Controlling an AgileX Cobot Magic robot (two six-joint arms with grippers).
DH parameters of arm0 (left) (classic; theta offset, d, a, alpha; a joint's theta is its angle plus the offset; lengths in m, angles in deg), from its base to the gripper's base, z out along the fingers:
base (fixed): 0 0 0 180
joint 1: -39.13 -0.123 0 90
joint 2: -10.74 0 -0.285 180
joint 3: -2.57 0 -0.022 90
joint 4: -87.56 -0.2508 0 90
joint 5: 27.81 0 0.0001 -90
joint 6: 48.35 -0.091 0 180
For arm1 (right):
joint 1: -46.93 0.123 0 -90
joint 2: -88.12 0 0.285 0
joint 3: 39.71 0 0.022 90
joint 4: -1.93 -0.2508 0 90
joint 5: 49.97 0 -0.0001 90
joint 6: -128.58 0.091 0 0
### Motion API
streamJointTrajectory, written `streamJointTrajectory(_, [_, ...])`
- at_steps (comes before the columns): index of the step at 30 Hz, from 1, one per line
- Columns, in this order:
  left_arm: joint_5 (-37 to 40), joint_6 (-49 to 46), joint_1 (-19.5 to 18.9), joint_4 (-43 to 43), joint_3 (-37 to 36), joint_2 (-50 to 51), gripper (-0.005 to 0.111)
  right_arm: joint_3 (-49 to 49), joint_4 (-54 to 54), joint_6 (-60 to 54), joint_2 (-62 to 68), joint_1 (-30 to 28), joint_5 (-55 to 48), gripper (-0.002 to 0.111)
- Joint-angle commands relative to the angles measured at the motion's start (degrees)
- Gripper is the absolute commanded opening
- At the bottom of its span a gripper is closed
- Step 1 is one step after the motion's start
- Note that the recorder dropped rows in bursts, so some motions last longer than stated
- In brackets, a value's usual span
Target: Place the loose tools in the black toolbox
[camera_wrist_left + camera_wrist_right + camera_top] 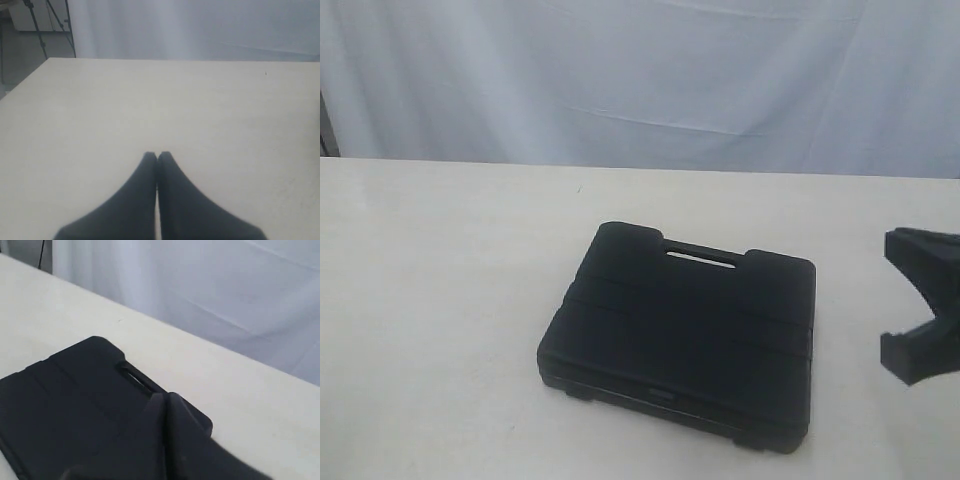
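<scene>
**Firmly closed, the toolbox is lying flat while both hands are holding nothing**

Right now the large flat rectangular black moulded-plastic toolbox (pixel 680 335) is resting on the pale cream surface (pixel 440 300). In the exterior view it is sitting toward 5 o'clock from the middle. Its two halves are lying shut on each other, and its slot handle (pixel 702 257) is facing 12 o'clock, toward the white cloth backdrop (pixel 640 80).

A black part of the right arm (pixel 945 300) is showing at the 3 o'clock edge of that view, apart from the case. The right hand (pixel 166 396) is pressing its two fingers fully together with nothing between them. It is hanging off to the right of the toolbox, clear of the lid.

The left hand (pixel 157 155) is likewise keeping its fingers closed tip to tip, gripping nothing, over bare surface.
</scene>
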Motion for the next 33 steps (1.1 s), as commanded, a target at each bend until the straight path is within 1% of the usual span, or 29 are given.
streamJointTrajectory(1, [-0.31,0.33,0.27,0.00,-0.15,-0.07,0.000,10.88,-0.25,0.98,-5.11,-2.37,11.12,0.000])
streamJointTrajectory(5, [-0.31,0.33,0.27,0.00,-0.15,-0.07,0.000,16.73,-0.25,6.42,-11.09,-4.68,11.18,0.000])
streamJointTrajectory(10, [-0.31,0.33,0.27,0.00,-0.15,-0.07,0.000,20.85,-0.25,6.57,-18.33,-7.68,11.06,0.000])
streamJointTrajectory(14, [-0.31,0.33,0.27,0.00,-0.15,-0.07,0.000,21.30,-0.25,6.57,-19.73,-7.78,10.43,0.000])
streamJointTrajectory(19, [-0.31,0.33,0.27,0.00,-0.15,-0.07,0.000,21.30,-0.25,6.57,-20.11,-7.78,7.16,0.000])
streamJointTrajectory(21, [-0.31,0.33,0.27,0.00,-0.15,-0.07,0.000,21.30,-0.25,6.57,-21.99,-7.78,5.06,0.000])
streamJointTrajectory(28, [-0.31,0.33,0.27,0.00,-0.15,-0.07,0.000,21.30,-1.98,6.57,-31.49,-7.78,-8.34,0.000])
streamJointTrajectory(33, [-0.31,0.33,0.27,0.00,-0.15,-0.07,0.000,21.30,-2.46,6.57,-33.75,-7.78,-13.02,0.000])
